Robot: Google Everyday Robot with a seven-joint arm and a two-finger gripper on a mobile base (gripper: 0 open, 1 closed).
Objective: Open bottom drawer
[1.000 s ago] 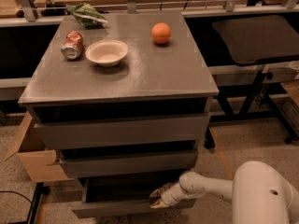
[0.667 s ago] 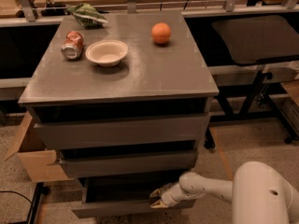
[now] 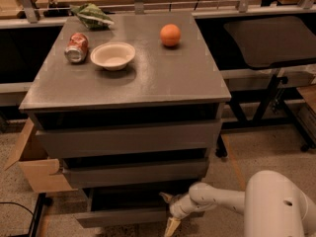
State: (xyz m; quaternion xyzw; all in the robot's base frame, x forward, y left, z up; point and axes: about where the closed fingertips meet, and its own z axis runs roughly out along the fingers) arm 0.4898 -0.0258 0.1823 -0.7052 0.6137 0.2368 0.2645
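Observation:
The grey cabinet [image 3: 133, 78] has three handle-less drawers. The bottom drawer [image 3: 118, 216] is the lowest and narrowest front. It stands a little way out, and a dark gap of its interior [image 3: 128, 199] shows behind the front panel. My gripper [image 3: 169, 212] is at the right end of that front panel, on my white arm [image 3: 217, 201] that reaches in from the lower right. One finger is inside, behind the panel. The other finger [image 3: 172, 226] is in front of it. The gripper is open over the panel's top edge.
On the cabinet top are an orange [image 3: 170, 35], a white bowl [image 3: 113, 56], a tipped soda can [image 3: 76, 47] and a green bag [image 3: 91, 15]. An open cardboard box [image 3: 37, 169] stands on the floor at the left. A black table [image 3: 269, 41] stands to the right.

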